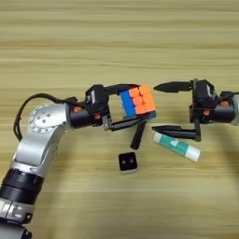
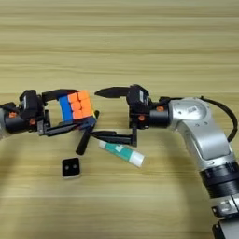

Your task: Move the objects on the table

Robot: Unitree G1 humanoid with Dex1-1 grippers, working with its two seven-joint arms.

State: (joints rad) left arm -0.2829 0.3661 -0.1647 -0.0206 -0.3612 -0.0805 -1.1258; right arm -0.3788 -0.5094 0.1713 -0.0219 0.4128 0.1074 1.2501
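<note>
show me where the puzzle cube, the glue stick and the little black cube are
puzzle cube (image 1: 140, 101), left eye view, on its orange face
glue stick (image 2: 122, 153), right eye view, on the middle of the tube
little black cube (image 1: 127, 162), left eye view, on its dotted top face

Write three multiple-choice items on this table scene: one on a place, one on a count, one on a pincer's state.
1. Where is the puzzle cube?
A. between the left pincer's fingers
B. flat on the table
C. on the glue stick

2. How many dots show on the small black cube?
A. one
B. two
C. four

3. How is the right pincer?
A. shut on the glue stick
B. shut on the pen
C. open, holding nothing

Answers: 1 A, fingers above and below it; 2 B, two pale dots on top; 3 C, fingers spread wide.
</note>
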